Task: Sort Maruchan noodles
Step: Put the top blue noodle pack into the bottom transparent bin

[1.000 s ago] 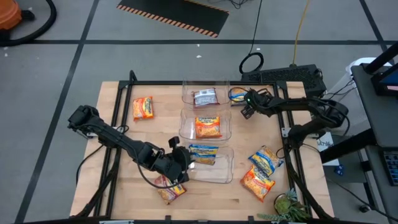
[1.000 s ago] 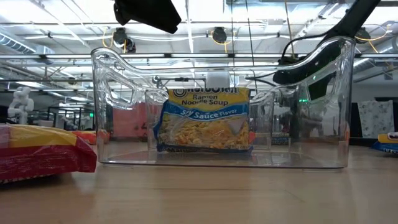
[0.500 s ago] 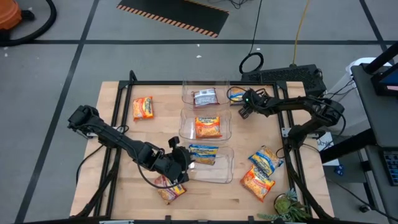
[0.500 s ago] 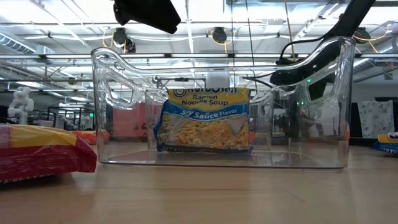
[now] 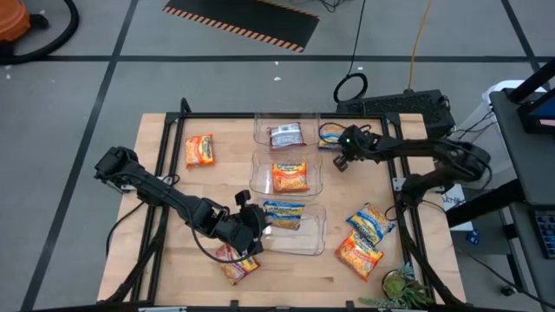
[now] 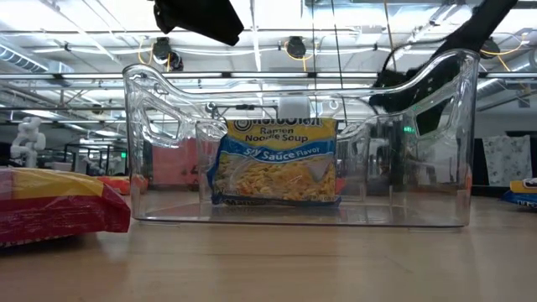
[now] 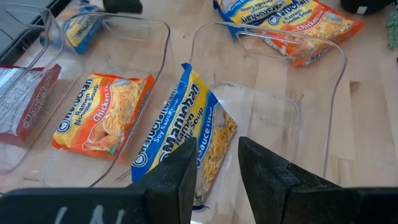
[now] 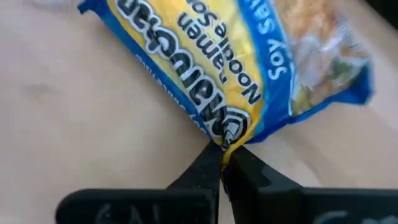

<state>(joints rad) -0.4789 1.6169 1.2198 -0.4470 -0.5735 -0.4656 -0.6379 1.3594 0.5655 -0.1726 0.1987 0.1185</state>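
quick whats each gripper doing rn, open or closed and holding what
Left gripper: open, holding nothing, at the edge of the near bin with a soy sauce packet in it.
Right gripper: closed on the edge of a blue-and-yellow packet.

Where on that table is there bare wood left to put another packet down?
Mostly the left side: between the lone orange packet and the left arm, and along the near edge between the reddish packet and the two packets at near right. The middle is crowded: three clear bins in a column, with jaws beside them.
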